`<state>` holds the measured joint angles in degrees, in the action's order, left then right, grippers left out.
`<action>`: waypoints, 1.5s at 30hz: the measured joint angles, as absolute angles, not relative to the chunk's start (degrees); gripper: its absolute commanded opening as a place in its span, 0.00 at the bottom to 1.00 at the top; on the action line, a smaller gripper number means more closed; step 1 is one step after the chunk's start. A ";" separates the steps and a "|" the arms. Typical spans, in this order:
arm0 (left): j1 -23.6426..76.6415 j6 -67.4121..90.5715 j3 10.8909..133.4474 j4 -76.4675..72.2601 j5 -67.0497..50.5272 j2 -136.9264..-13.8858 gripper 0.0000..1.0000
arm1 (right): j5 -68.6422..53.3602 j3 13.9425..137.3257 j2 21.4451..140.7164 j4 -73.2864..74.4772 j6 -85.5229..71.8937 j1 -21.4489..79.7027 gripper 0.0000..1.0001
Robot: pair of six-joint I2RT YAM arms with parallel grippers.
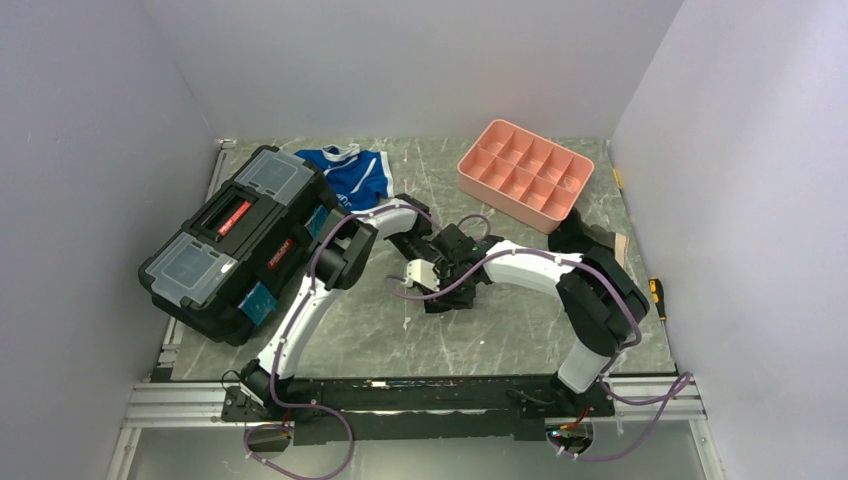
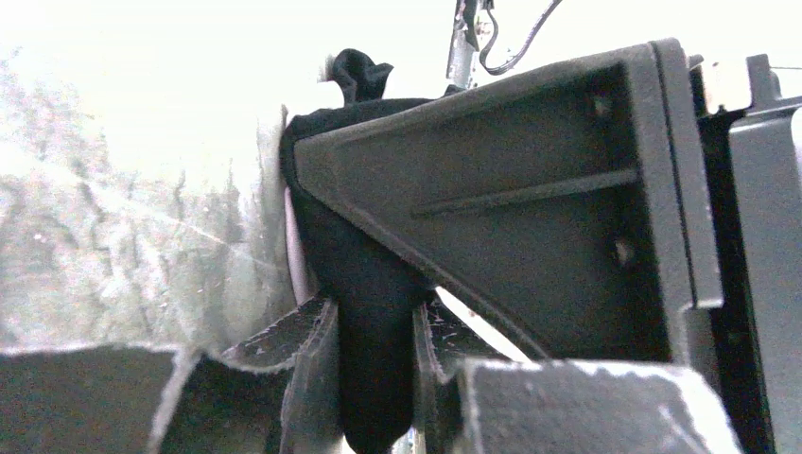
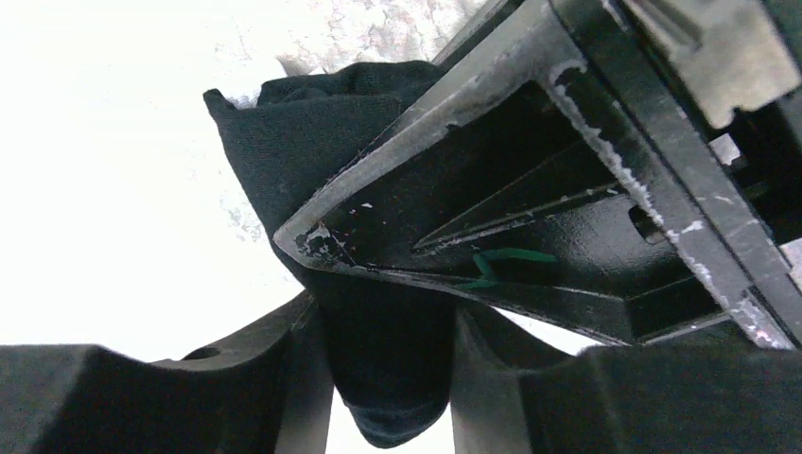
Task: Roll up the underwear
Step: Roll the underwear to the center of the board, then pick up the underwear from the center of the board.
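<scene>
You had both arms meeting near the middle of the table (image 1: 500,330), the grippers close together. Your left gripper (image 2: 374,350) was nearly closed, its jaws pinching a fold of the black underwear (image 2: 364,274) that ran down between them. Your right gripper (image 3: 388,369) stood a little wider, with the same black cloth filling the gap between its jaws. It seemed to be gripped there, though the close view left that less than certain. From above, the underwear was almost hidden beneath the two grippers. A toolbox (image 1: 235,240) lay along the left edge, a blue-and-white shirt (image 1: 350,172) by the far edge, and a pink tray (image 1: 525,170) toward the far right corner.
</scene>
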<state>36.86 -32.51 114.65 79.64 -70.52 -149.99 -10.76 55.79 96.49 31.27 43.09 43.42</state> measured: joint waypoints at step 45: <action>28.58 -13.85 87.70 54.94 -58.17 -128.09 0.72 | -43.13 67.83 109.43 47.59 50.57 32.91 0.00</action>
